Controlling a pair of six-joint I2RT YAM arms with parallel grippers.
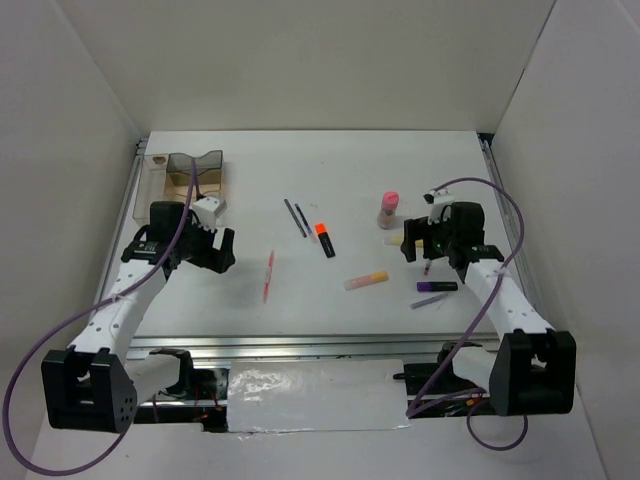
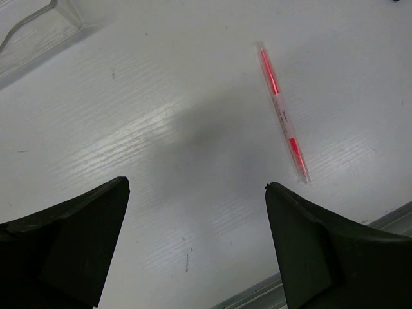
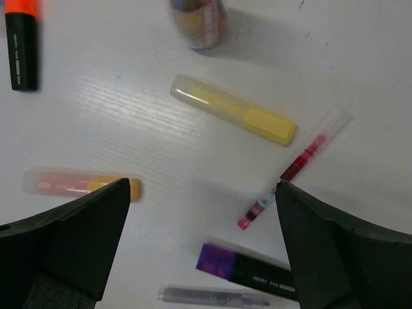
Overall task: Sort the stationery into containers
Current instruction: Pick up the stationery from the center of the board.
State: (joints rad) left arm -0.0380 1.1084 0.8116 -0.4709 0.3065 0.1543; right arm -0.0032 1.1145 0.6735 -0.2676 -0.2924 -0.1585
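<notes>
The clear organiser tray (image 1: 185,180) stands at the far left; its corner shows in the left wrist view (image 2: 38,32). My left gripper (image 2: 196,187) is open and empty over bare table, left of a thin red pen (image 2: 281,111). My right gripper (image 3: 203,187) is open and empty above a pale yellow stick (image 3: 233,109), a thin red-pink pen (image 3: 293,168), a purple-capped black marker (image 3: 248,270), a pale purple pen (image 3: 212,297) and a yellow-pink marker (image 3: 77,182). The orange-capped highlighter (image 1: 324,238), dark pencils (image 1: 296,217) and pink-capped tube (image 1: 388,210) lie mid-table.
White walls close in the table on the left, right and back. A metal rail (image 1: 300,345) runs along the near edge, also seen in the left wrist view (image 2: 270,293). Purple cables loop from both arms.
</notes>
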